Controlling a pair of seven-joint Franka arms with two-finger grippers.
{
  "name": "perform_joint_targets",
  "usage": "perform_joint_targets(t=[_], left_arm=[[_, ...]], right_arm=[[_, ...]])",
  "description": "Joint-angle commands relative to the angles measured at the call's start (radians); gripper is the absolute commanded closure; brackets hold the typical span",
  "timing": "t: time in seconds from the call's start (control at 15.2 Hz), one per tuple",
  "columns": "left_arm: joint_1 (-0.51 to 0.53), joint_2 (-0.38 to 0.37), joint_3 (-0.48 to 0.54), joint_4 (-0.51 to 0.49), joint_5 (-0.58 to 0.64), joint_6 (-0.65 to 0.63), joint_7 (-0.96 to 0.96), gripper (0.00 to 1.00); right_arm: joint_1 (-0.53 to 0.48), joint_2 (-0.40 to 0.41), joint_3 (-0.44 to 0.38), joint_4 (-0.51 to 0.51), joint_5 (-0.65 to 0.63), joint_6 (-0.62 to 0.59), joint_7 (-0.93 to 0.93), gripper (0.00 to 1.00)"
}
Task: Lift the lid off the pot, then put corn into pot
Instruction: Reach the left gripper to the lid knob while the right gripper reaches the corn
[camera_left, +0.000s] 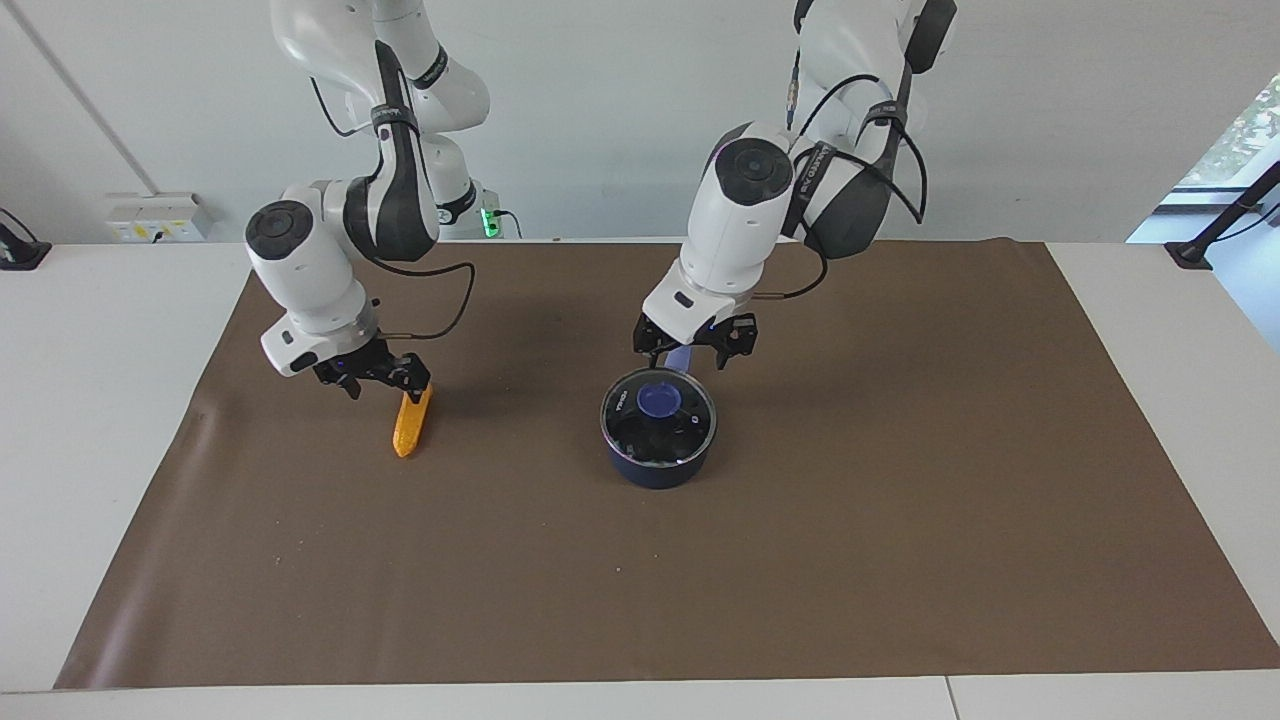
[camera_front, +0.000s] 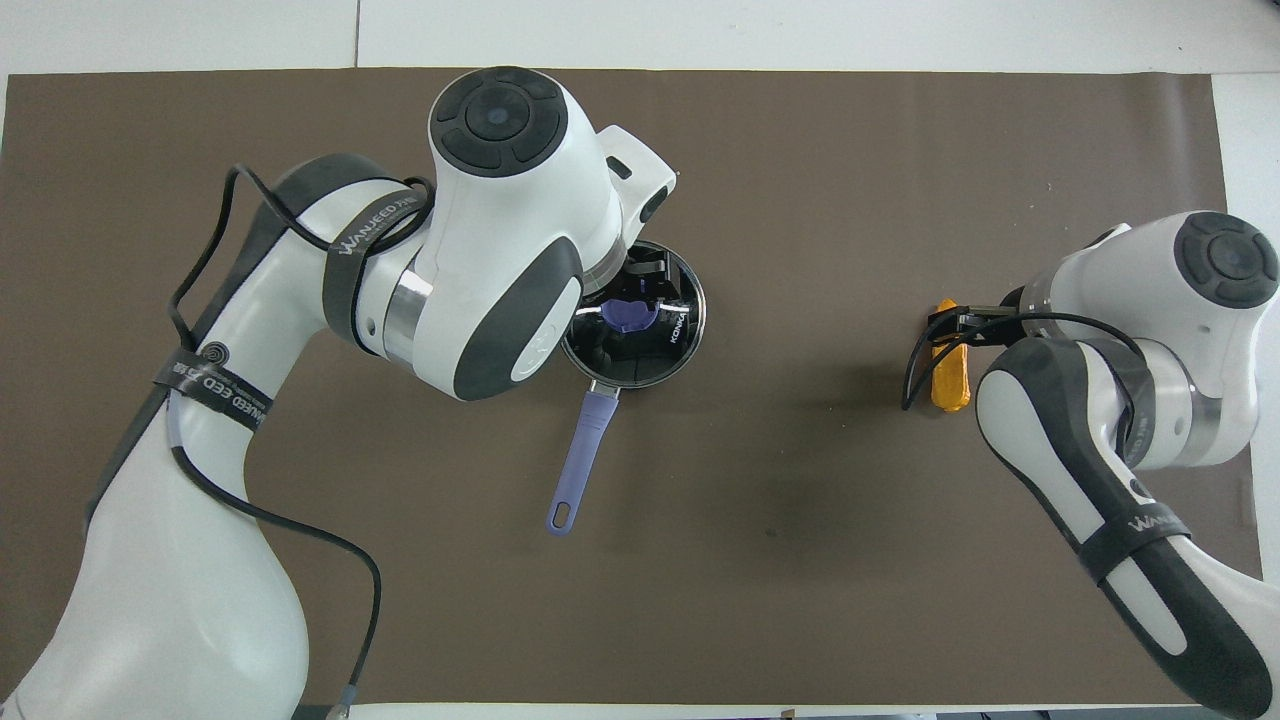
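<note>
Glass lid (camera_left: 658, 411) sits on the pot (camera_left: 655, 465) mid-table, left gripper (camera_left: 694, 350) spread above, needing descent onto its knob; right gripper (camera_left: 372, 377) hangs open over the corn (camera_left: 411, 425).

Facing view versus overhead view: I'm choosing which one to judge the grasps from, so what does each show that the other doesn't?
Only the facing view shows the left pincer open, raised above the lid, and the right pincer low at the corn. Only the overhead view shows the pot handle's whole length; there the left arm hides part of the lid. Both show the lid on the pot and the corn on the brown mat.
</note>
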Motion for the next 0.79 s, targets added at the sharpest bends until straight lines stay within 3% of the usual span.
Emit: perform_joint_targets(t=[0.0, 0.33, 0.72], left_arm=[[-0.029, 0.037, 0.018, 0.031, 0.032, 0.023, -0.019, 0.00], [-0.057, 0.086, 0.022, 0.029, 0.037, 0.074, -0.075, 0.00], [-0.058, 0.099, 0.022, 0.020, 0.069, 0.094, -0.077, 0.00]], right_arm=[[0.004, 0.015, 0.002, -0.025, 0.013, 0.046, 0.010, 0.00], [0.007, 0.065, 0.002, -0.047, 0.013, 0.092, -0.003, 0.01], [-0.001, 0.079, 0.001, -0.045, 0.012, 0.077, -0.070, 0.33]])
